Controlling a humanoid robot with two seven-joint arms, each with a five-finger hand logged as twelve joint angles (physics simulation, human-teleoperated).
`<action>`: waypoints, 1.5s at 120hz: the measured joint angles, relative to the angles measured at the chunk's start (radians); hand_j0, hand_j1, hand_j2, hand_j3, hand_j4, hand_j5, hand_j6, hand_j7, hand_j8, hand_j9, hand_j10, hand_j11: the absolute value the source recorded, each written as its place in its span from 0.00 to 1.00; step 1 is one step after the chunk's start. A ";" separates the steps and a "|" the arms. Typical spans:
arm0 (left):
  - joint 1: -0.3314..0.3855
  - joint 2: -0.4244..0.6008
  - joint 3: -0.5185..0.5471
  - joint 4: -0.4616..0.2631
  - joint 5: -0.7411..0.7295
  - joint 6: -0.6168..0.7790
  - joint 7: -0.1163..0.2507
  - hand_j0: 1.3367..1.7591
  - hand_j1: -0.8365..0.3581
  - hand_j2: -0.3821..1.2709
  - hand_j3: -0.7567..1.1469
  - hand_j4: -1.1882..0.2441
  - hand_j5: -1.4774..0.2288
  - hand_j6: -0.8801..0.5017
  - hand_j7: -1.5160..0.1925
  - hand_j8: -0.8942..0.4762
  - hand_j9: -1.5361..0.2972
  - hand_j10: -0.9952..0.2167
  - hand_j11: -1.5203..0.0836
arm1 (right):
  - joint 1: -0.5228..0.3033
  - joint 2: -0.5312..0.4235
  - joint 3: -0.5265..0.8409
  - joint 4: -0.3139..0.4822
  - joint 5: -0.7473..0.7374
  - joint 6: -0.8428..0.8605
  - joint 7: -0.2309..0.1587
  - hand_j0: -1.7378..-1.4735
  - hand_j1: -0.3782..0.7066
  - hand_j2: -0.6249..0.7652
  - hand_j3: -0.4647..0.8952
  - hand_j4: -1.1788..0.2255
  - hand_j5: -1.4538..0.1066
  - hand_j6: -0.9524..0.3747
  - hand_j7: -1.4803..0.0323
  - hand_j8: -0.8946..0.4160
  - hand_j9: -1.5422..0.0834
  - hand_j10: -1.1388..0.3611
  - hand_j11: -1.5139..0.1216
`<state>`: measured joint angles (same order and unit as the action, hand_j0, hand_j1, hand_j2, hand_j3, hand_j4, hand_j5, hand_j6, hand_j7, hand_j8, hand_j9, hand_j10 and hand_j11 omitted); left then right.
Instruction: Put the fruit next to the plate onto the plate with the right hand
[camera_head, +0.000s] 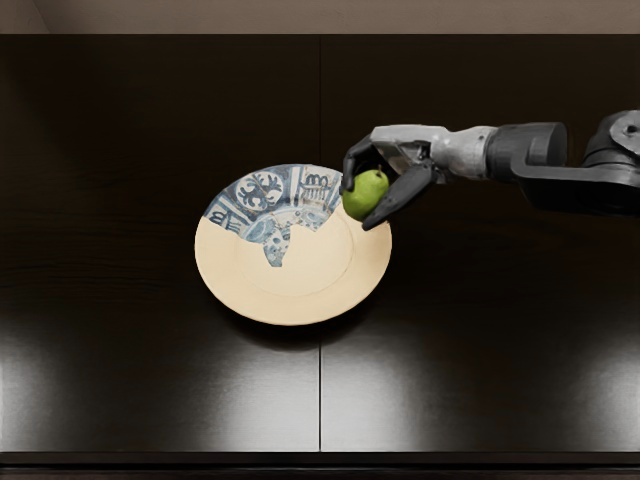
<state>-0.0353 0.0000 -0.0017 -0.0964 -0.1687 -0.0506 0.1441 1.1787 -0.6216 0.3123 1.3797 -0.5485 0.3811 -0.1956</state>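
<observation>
A green pear (364, 194) is held in my right hand (372, 188), whose dark fingers curl around it from above and from the right. The arm reaches in from the right edge. Hand and pear hover over the upper right rim of the plate (290, 290), a cream round dish with a blue and white pattern on its far part. Whether the pear touches the plate cannot be told. The left arm does not show.
The plate lies on a dark glossy table (130, 380) with a seam running down its middle. A pale wall strip runs along the far edge of the table.
</observation>
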 joint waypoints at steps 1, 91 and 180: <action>0.000 0.000 0.000 0.000 0.000 0.000 0.000 0.76 0.97 0.23 0.40 0.81 0.85 0.62 0.87 0.64 0.82 0.80 0.93 | 0.002 0.006 0.000 0.000 0.000 0.000 -0.002 0.35 0.54 0.50 0.34 0.26 0.22 0.36 0.27 0.43 0.28 0.42 0.26; 0.000 0.000 0.000 0.000 0.000 0.000 0.000 0.76 0.97 0.23 0.40 0.81 0.85 0.62 0.87 0.64 0.82 0.80 0.93 | 0.012 0.329 -0.078 -0.111 -0.220 -0.190 -0.061 0.35 0.59 0.58 0.34 0.25 0.22 0.37 0.26 0.46 0.26 0.44 0.24; 0.000 0.000 0.000 0.000 0.000 0.000 0.000 0.76 0.97 0.23 0.40 0.81 0.85 0.62 0.87 0.64 0.82 0.80 0.93 | 0.001 0.397 -0.124 -0.176 -0.233 -0.207 -0.059 0.32 0.56 0.56 0.34 0.39 0.39 0.29 0.43 0.36 0.43 0.37 0.41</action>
<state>-0.0353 0.0000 -0.0016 -0.0965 -0.1687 -0.0506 0.1442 1.1800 -0.2250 0.1886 1.2041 -0.7815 0.1738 -0.2550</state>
